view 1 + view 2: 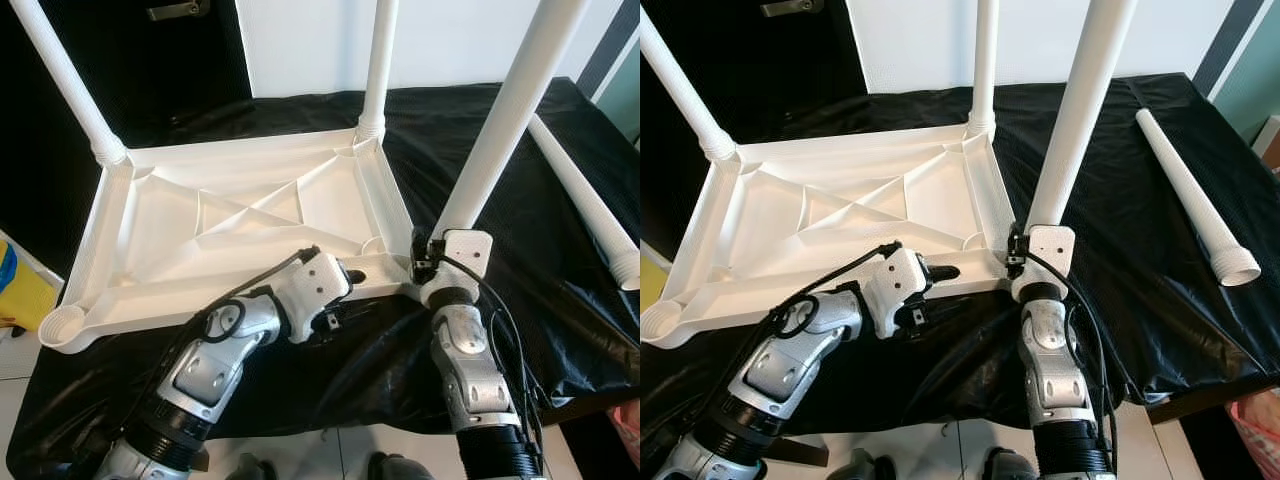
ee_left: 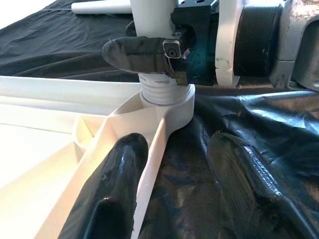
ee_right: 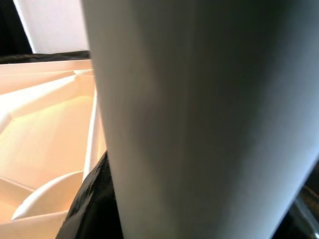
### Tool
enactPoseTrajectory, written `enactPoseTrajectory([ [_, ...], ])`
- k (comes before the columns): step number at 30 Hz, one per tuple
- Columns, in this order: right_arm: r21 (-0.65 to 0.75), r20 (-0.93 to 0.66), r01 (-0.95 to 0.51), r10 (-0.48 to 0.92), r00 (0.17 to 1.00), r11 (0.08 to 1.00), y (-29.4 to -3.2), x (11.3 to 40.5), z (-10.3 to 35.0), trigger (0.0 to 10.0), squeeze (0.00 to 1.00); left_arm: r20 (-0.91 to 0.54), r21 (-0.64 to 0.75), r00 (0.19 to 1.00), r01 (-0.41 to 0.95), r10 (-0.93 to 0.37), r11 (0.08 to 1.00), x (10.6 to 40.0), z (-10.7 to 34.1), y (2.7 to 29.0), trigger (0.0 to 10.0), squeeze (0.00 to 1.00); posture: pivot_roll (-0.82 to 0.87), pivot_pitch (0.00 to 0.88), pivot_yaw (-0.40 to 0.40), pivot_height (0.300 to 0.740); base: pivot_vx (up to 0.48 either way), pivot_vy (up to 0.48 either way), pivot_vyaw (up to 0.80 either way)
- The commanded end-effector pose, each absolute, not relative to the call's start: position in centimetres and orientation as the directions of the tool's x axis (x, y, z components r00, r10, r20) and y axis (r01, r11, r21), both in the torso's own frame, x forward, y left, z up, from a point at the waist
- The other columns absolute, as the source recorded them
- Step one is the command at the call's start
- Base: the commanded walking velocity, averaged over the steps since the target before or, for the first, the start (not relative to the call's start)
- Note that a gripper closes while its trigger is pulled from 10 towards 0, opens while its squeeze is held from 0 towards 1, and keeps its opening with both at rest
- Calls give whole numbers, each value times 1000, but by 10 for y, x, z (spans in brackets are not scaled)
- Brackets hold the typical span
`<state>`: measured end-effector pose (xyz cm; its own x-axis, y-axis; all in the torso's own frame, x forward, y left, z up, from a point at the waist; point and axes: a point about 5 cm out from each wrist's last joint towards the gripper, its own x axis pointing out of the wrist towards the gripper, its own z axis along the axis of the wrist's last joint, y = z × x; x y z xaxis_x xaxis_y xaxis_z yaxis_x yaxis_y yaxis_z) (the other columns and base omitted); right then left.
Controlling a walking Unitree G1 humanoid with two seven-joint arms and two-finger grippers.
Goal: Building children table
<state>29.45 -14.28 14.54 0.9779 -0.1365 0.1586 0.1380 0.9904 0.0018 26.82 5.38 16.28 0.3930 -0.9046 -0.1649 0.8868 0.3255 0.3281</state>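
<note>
- The white plastic tabletop (image 1: 240, 225) lay upside down on a black sheet (image 1: 520, 220), its ribbed underside facing up.
- Three white legs stood in its corner sockets: the far-left leg (image 1: 60, 75), the far-right leg (image 1: 378, 65), and the near-right leg (image 1: 505, 120), which leaned a little outward.
- We saw the near-left socket (image 1: 62, 322) without a leg in it.
- A fourth leg (image 1: 1188, 195) lay loose on the sheet, well apart from the tabletop on the robot's right, its threaded end toward the robot.
- The right gripper (image 2: 164, 52) was clamped on the near-right leg just above its threaded collar, one black finger (image 2: 137, 54) wrapped across the tube; in the right wrist view that leg (image 3: 199, 119) stood directly against the camera.
- The left gripper (image 2: 184, 184) reached toward the same corner with its fingers spread: one finger (image 2: 117, 184) rested over the tabletop's near rim rib, the other (image 2: 249, 179) over the sheet just beside it.
- We could not tell whether either left finger pressed on the plastic.
</note>
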Motion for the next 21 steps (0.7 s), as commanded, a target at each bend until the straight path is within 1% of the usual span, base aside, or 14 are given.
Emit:
enactPoseTrajectory([
  [1, -11, 36, 208, -207, 978, 978, -152, 288, 121, 10000, 0, -150, 346, 448, 859, -882, 378, 270, 162, 57, 10000, 0, -108, 144, 42, 740, 0, 0, 0],
  [5, -4, 57, 217, -217, 975, 976, -153, 287, 126, 10000, 0, -149, 346, 446, 860, -883, 376, 270, 162, 57, 10000, 0, -110, 145, 42, 740, 0, 0, 0],
  [12, 3, 85, 191, -191, 978, 982, -153, 287, 132, 10000, 0, -145, 346, 447, 859, -883, 378, 270, 162, 56, 10000, 0, -110, 142, 37, 740, 0, 0, 0],
  [13, 6, 93, 176, -176, 980, 984, -153, 288, 134, 10000, 686, -145, 345, 448, 859, -882, 379, 270, 162, 56, 10000, 0, -110, 142, 36, 740, 0, 0, 0],
  [14, 8, 97, 165, -165, 981, 986, -154, 288, 135, 10000, 686, -146, 344, 448, 859, -882, 380, 270, 162, 57, 10000, 0, -110, 141, 36, 740, 0, 0, 0],
  [15, 5, 108, 145, -145, 983, 989, -154, 288, 137, 10000, 1000, -146, 344, 448, 859, -882, 379, 270, 162, 57, 10000, 0, -107, 138, 35, 740, 0, 0, 0],
  [20, 9, 141, 91, -91, 986, 996, -157, 287, 141, 10000, 1000, -145, 345, 448, 859, -882, 380, 270, 162, 57, 10000, 0, -103, 138, 34, 740, 0, 0, 0],
  [21, 3, 145, 43, -43, 988, 999, -159, 286, 141, 10000, 1000, -145, 345, 449, 858, -882, 380, 270, 163, 57, 10000, 0, -100, 137, 34, 740, 0, 0, 0],
])
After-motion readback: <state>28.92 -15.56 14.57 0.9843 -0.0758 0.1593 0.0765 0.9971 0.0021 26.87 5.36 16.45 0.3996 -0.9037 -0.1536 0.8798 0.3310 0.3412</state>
